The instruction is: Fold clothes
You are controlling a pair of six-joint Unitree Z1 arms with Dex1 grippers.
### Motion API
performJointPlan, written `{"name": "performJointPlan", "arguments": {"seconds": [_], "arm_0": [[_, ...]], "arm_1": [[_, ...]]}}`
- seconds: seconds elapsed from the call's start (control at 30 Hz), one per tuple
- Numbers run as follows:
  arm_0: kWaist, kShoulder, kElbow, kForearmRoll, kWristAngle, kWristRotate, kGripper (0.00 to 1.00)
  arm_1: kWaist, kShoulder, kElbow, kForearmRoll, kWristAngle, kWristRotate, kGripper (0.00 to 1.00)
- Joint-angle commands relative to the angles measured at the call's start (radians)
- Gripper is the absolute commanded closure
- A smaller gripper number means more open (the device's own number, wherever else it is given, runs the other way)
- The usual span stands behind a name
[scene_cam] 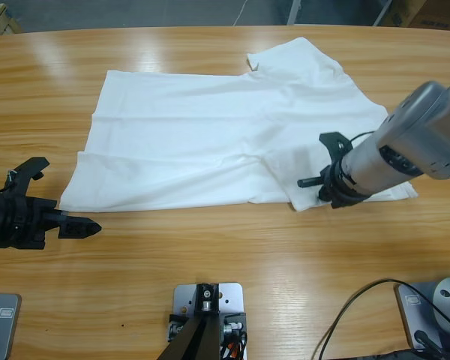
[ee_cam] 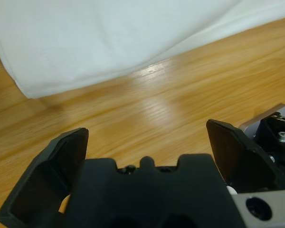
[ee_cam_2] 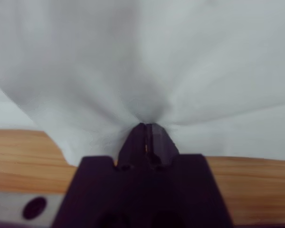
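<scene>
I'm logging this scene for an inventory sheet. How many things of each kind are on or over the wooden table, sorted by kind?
Plain white short-sleeved cotton T-shirt, spread on the long wooden table: 1
Black two-jawed hands: 2 (left hand open beside the shirt, right hand shut on the shirt's edge)
Total: 3

White T-shirt lies spread on the table, one corner folded over.

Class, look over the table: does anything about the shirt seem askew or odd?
Yes. The T-shirt lies crooked and wrinkled, one sleeve bunched near the right gripper, whose jaws pinch the cloth, puckering it. The left gripper sits apart, empty.
</scene>
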Motion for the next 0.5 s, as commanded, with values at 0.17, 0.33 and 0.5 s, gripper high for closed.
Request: {"name": "performJointPlan", "arguments": {"seconds": [0.17, 0.33, 0.5], "arm_0": [[-0.006, -0.008, 0.009, 0.006, -0.013, -0.003, 0.036], [0.054, 0.022, -0.055, 0.005, -0.009, -0.004, 0.036], [0.196, 0.149, -0.201, 0.004, -0.009, 0.022, 0.055]], "arm_1": [[-0.007, -0.196, 0.025, -0.050, -0.002, 0.020, 0.001], [-0.007, -0.393, -0.171, 0.170, -0.046, -0.012, 0.000], [-0.007, -0.385, -0.196, 0.246, -0.042, -0.035, 0.006]]}}
